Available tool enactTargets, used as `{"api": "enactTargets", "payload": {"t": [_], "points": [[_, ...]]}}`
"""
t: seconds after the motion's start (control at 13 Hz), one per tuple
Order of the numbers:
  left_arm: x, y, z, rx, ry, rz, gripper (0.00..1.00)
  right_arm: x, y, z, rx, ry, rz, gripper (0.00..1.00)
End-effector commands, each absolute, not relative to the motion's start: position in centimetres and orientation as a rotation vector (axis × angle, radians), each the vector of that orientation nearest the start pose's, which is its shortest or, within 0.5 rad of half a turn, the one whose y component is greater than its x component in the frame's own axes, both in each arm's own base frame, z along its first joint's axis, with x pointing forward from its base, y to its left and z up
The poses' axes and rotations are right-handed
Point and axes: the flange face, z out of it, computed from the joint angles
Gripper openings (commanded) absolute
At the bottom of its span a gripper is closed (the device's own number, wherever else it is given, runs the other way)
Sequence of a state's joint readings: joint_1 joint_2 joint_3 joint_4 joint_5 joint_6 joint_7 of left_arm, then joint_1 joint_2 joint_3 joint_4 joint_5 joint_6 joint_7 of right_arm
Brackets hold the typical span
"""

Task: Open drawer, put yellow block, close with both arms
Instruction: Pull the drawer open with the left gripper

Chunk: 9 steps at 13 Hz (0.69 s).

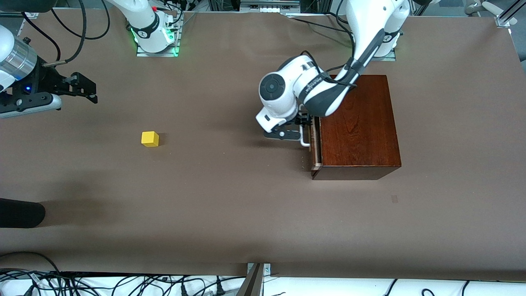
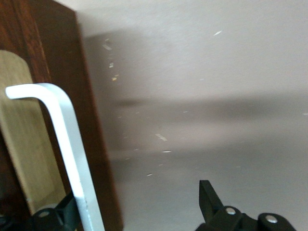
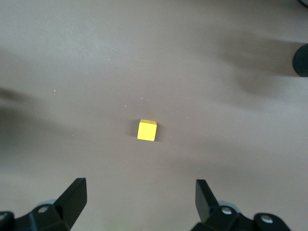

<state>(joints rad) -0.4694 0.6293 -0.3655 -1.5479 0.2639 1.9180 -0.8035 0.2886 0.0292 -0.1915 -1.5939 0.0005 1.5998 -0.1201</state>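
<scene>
The dark mahogany box [image 1: 357, 123] stands toward the left arm's end of the table. Its drawer [image 1: 315, 148] has a white bar handle [image 1: 305, 139] and shows only a thin pale edge. My left gripper [image 1: 303, 122] is at the handle, open. In the left wrist view the handle [image 2: 67, 144] lies between the fingers [image 2: 209, 197], close to one of them, and the gripper [image 2: 139, 197] does not clamp it. The yellow block [image 1: 150, 139] sits on the table toward the right arm's end. My right gripper [image 1: 84, 88] hangs open in the air; its wrist view shows the block [image 3: 147, 130] ahead of the open gripper [image 3: 139, 192].
A black rounded object [image 1: 20, 213] lies at the right arm's end of the table, nearer the front camera than the block; it also shows in the right wrist view [image 3: 301, 60]. Cables run along the table's front edge [image 1: 123, 283]. The brown tabletop [image 1: 230, 185] lies between block and box.
</scene>
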Motion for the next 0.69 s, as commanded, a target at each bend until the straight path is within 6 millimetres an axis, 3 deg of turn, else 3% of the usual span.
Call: {"api": "enactTargets", "payload": {"t": [0.0, 0.23, 0.62], "points": [[48.6, -48.8, 28.1, -3.034, 0.138, 0.139, 1.00, 56.4, 5.5, 60.6, -3.139, -0.336, 0.033, 1.00], [49.1, -49.9, 29.2, -3.121, 0.080, 0.167, 1.00, 56.4, 5.5, 60.6, -3.139, -0.336, 0.036, 1.00], [47.8, -51.8, 30.0, -3.134, 0.122, 0.156, 1.00, 56.4, 5.5, 60.6, -3.140, -0.336, 0.031, 1.00]]}}
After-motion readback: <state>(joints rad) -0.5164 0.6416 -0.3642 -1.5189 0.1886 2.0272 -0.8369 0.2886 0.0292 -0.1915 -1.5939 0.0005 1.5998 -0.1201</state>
